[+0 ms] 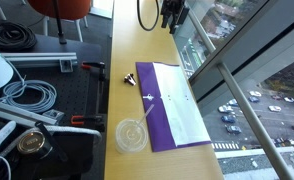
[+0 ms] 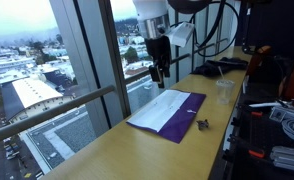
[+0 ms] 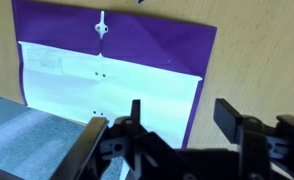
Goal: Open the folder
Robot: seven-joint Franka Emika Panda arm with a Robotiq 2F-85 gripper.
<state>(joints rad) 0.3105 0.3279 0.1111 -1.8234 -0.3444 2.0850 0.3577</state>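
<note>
The purple folder [image 1: 167,115] lies flat on the wooden table with white sheets showing on top of it. It shows in both exterior views [image 2: 169,108] and fills the upper part of the wrist view [image 3: 117,70], with a white string tie near its top edge. My gripper [image 1: 171,15] hangs high above the table near the window, over the folder's window-side edge [image 2: 159,70]. In the wrist view its two black fingers [image 3: 182,115] stand apart and hold nothing. It is open and clear of the folder.
A clear round cup with a straw [image 1: 131,133] stands beside the folder [image 2: 225,88]. A small black binder clip [image 1: 129,77] lies on the table [image 2: 201,124]. A window rail [image 1: 217,80] runs along the table's edge. Cables and gear [image 1: 27,95] lie on the side away from the window.
</note>
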